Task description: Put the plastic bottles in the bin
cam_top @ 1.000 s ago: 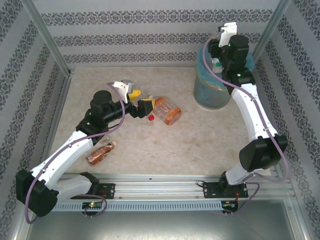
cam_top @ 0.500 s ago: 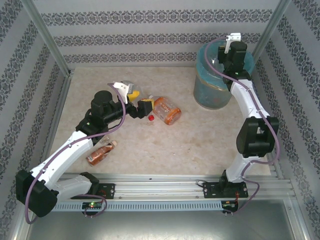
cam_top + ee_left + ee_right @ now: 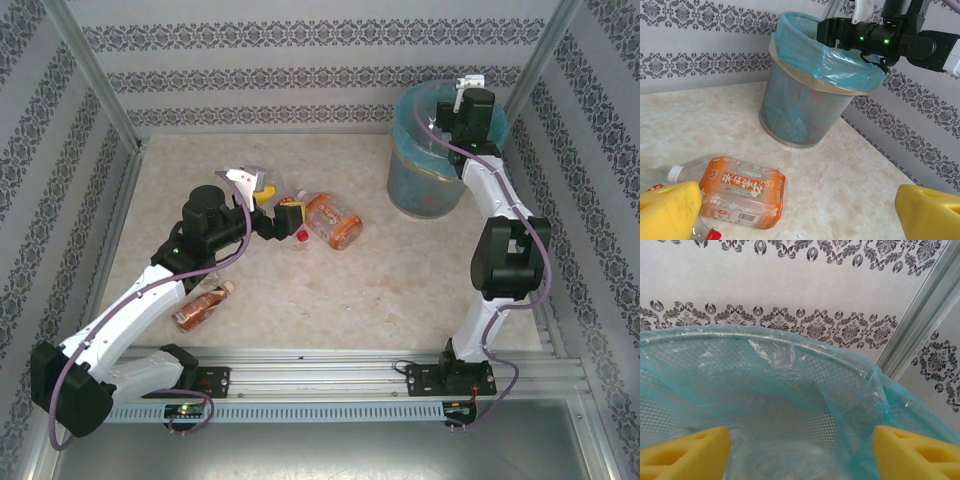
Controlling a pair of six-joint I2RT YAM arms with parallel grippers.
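Note:
An orange-labelled bottle (image 3: pixel 335 222) with a white cap lies on its side mid-table. It shows close up in the left wrist view (image 3: pixel 742 192). A small red-capped bottle (image 3: pixel 300 237) lies just beside it, its cap at the frame's lower edge (image 3: pixel 713 234). A brown bottle (image 3: pixel 203 306) lies near the left arm. My left gripper (image 3: pixel 277 203) hovers open just left of the orange bottle, holding nothing (image 3: pixel 800 215). The bin (image 3: pixel 425 165), grey mesh with a blue liner (image 3: pixel 805 100), stands back right. My right gripper (image 3: pixel 800 455) is open over the bin's mouth (image 3: pixel 790 375).
Patterned walls close in the table on three sides, and a metal post (image 3: pixel 920 330) stands right behind the bin. The right arm (image 3: pixel 885 37) reaches across the bin's rim. Bare tabletop (image 3: pixel 390 290) lies between the bottles and the bin.
A pale bottle seen at the right gripper above the bin a second ago is gone from it. The right wrist has swung further over the bin. The left gripper has barely moved.

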